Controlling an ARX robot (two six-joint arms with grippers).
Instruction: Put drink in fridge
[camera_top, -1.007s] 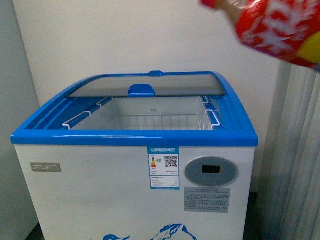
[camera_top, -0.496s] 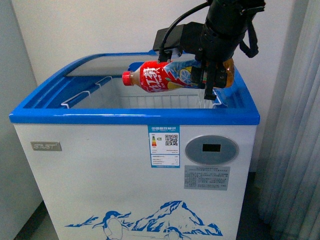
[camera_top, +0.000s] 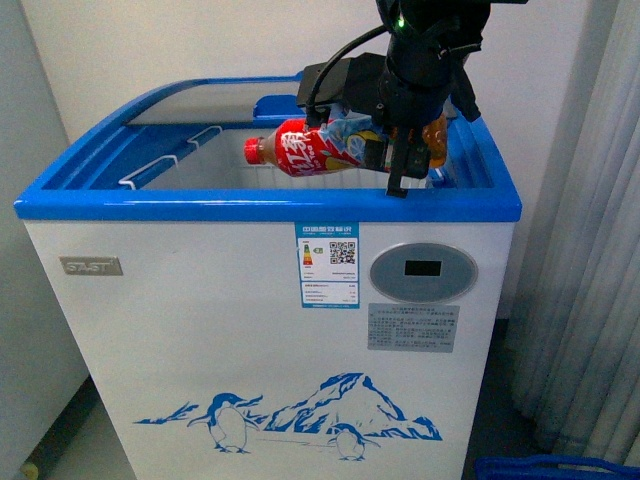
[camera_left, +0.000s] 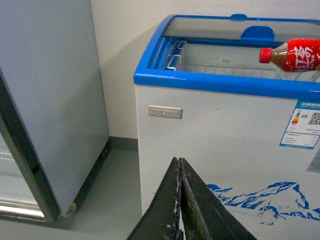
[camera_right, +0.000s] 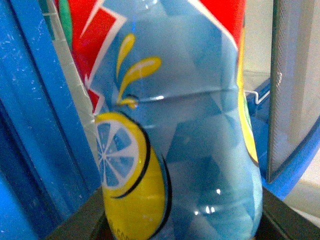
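Note:
The drink (camera_top: 315, 150), a bottle with a red cap and a red and blue label, lies level above the open top of the fridge (camera_top: 200, 330). My right gripper (camera_top: 405, 155) is shut on the bottle's thick end, cap pointing left. The bottle fills the right wrist view (camera_right: 180, 140); its neck shows in the left wrist view (camera_left: 292, 54). The fridge's glass lid (camera_top: 190, 103) is slid to the back. My left gripper (camera_left: 179, 200) is shut and empty, low in front of the fridge's white front wall (camera_left: 220, 135).
A tall grey-white cabinet on casters (camera_left: 50, 100) stands to the left of the fridge. White wire baskets (camera_top: 165, 160) hang inside the fridge. Grey curtains (camera_top: 590, 250) hang to the right. A blue object (camera_top: 550, 467) lies on the floor at the right.
The front camera has tilted down, showing more of the fridge front. My right gripper and the drink have come from the upper right to above the fridge opening, then moved slightly lower.

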